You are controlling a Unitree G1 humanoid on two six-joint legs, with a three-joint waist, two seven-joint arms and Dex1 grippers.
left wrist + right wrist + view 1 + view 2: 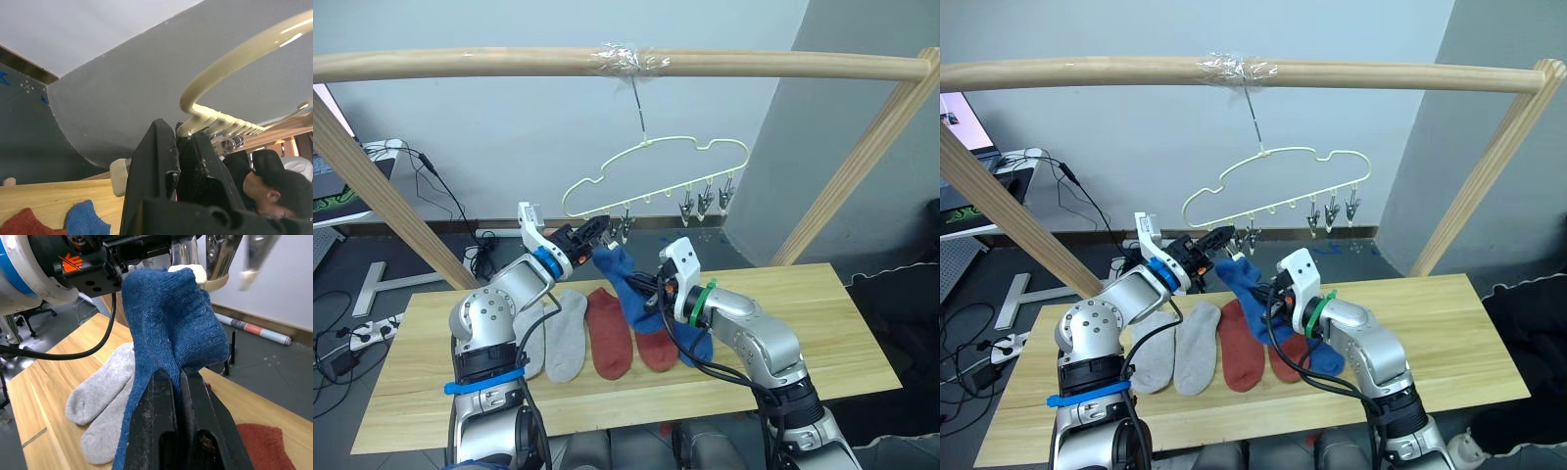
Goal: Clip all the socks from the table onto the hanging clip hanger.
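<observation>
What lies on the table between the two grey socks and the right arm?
Two red socks lie side by side on the table, right of the grey socks; a blue sock shows under the arm, in the left eye view.

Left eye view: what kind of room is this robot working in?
Probably a lab or test room, not a home. A bare wooden pole frame holds the clip hanger over a plain table, with cables and a power strip on the floor behind.

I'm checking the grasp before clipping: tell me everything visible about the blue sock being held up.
The blue sock is soft dark-blue knit, lifted off the table and standing roughly upright. The right gripper pinches it at mid-length; its upper end reaches a metal clip of the clip hanger, beside the left gripper.
</observation>
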